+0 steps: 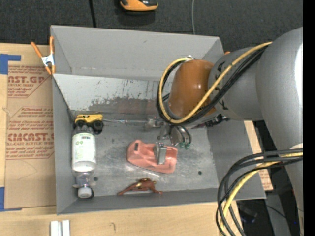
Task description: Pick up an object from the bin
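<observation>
Claw (164, 151): over the pink thing (140, 156); spread or pressed together, can't tell
Left of pink thing: white bottle (83, 150), yellow truck (88, 120)
In front: brown toy (140, 186)
Bottle label: too small to read

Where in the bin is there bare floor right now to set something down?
Bare floor lies between the white bottle and the pink object, and from the pink object to the bin's right wall. Crowded: the left side with the yellow toy truck and bottle, the middle where the gripper hangs over the pink object, and the front by the brown figure.
</observation>
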Tool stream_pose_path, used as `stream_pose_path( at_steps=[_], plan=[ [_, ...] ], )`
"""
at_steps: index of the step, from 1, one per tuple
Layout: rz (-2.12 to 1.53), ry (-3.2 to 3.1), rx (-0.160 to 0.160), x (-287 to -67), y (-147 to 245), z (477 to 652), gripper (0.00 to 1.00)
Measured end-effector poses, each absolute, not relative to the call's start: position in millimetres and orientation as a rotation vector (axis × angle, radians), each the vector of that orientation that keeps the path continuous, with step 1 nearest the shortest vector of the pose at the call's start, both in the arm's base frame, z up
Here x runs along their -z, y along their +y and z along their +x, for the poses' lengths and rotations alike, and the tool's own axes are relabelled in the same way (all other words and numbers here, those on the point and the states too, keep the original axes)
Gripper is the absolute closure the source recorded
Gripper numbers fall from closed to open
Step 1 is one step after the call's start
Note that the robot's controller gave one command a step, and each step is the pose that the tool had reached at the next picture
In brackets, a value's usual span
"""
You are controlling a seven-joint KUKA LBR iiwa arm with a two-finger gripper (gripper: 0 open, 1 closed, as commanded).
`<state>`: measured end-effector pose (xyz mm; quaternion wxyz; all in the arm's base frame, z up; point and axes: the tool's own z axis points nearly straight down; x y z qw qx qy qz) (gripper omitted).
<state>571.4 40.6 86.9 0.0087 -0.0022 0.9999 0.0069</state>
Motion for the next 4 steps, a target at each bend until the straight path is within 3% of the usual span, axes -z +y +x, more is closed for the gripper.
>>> stream_pose_path(
  at_steps=[1, 2, 3, 4],
  plan=[
    [0.119, 3.148, -0.03, -79.1, 63.2, 578.8, 1.0],
    [0.118, 3.148, -0.031, -79.0, 63.3, 578.6, 1.0],
    [0.127, 3.148, -0.002, -110.4, 62.6, 571.8, 1.0],
    [0.117, 3.147, 0.0, -169.8, 73.8, 564.7, 1.0]
  ],
)
